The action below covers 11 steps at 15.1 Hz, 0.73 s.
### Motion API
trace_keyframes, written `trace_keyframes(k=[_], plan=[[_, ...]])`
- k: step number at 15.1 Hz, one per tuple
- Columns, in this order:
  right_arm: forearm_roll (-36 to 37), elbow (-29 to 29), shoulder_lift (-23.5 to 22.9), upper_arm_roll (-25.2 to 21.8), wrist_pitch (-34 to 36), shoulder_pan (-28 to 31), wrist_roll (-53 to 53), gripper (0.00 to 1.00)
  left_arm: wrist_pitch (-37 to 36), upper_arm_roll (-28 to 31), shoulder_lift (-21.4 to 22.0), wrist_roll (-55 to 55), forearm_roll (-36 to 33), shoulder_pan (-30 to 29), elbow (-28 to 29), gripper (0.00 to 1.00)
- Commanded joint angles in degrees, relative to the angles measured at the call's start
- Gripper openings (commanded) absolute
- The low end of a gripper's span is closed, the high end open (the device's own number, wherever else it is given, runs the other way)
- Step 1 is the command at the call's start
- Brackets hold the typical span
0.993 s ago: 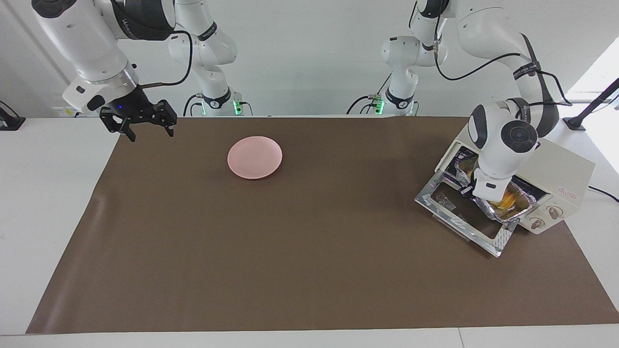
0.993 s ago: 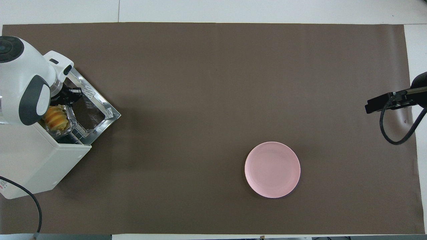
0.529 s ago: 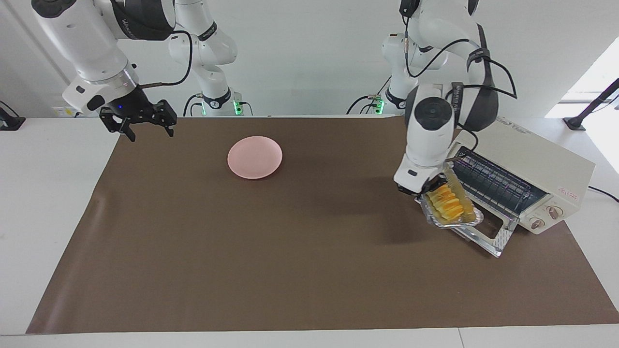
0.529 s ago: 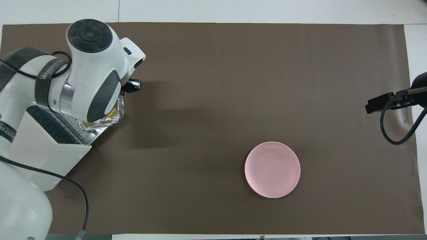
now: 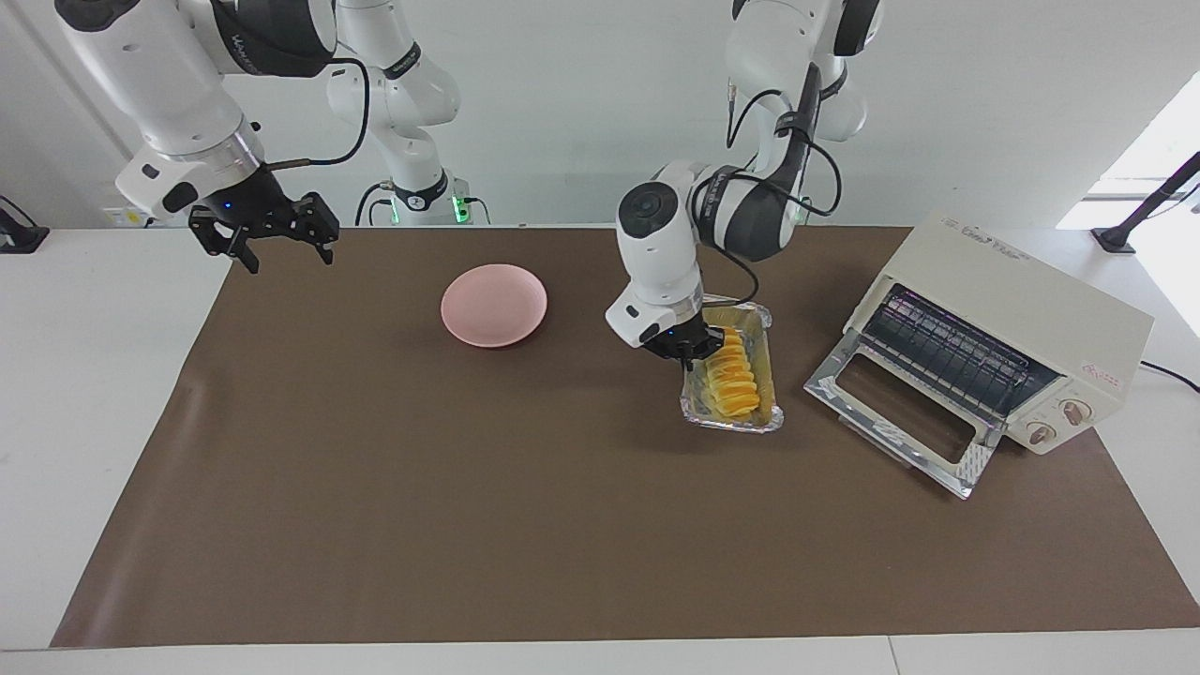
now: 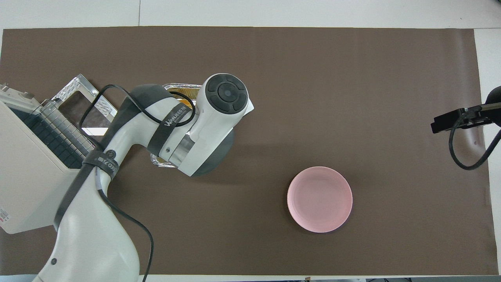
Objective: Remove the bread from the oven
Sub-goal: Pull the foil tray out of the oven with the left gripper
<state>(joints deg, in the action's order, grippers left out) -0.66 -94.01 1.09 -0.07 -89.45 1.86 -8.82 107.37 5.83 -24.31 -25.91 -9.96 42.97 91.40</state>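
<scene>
The bread [image 5: 729, 373], a ridged golden-yellow loaf, lies in a silver foil tray [image 5: 750, 419]. My left gripper [image 5: 689, 354] is shut on the tray's rim at the side toward the pink plate. The tray is low over the brown mat, between the plate and the oven [image 5: 1017, 314]; I cannot tell whether it touches the mat. The oven's glass door [image 5: 900, 422] hangs open and its wire rack is bare. In the overhead view the left arm hides the bread, and only the tray's edges [image 6: 178, 87] show. My right gripper [image 5: 272, 242] waits open over the mat's edge at the right arm's end.
A round pink plate [image 5: 494, 305] sits on the mat toward the right arm's end, nearer to the robots than the mat's middle. The oven [image 6: 23, 168] stands at the left arm's end with its door [image 6: 84, 103] lying over the mat.
The left gripper has drawn the foil tray with the bread out of the oven and carried it toward the plate, clear of the open door. The right arm has hardly moved.
</scene>
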Motion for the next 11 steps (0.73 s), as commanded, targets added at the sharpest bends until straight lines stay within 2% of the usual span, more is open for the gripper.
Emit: trace_keyframes(k=[1,3,5,11], plan=[[-0.5,-1.3,1.4,0.2,0.3,0.6,-0.1,1.00,1.8,1.1,-1.7,-3.4,5.8,0.5,-1.1,0.00],[-0.5,-1.4,1.5,0.2,0.3,0.8,-0.2,1.00,0.6,1.3,-4.0,-6.1,9.2,1.0,-3.7,0.00],[-0.5,-1.5,1.5,0.1,0.6,0.8,-0.1,1.00,1.1,1.3,-4.8,-10.6,9.2,2.1,-3.8,0.00],[-0.5,-1.6,1.5,0.1,0.8,0.5,0.1,1.00,5.4,1.0,-4.9,-15.6,10.1,2.1,-2.4,0.00]])
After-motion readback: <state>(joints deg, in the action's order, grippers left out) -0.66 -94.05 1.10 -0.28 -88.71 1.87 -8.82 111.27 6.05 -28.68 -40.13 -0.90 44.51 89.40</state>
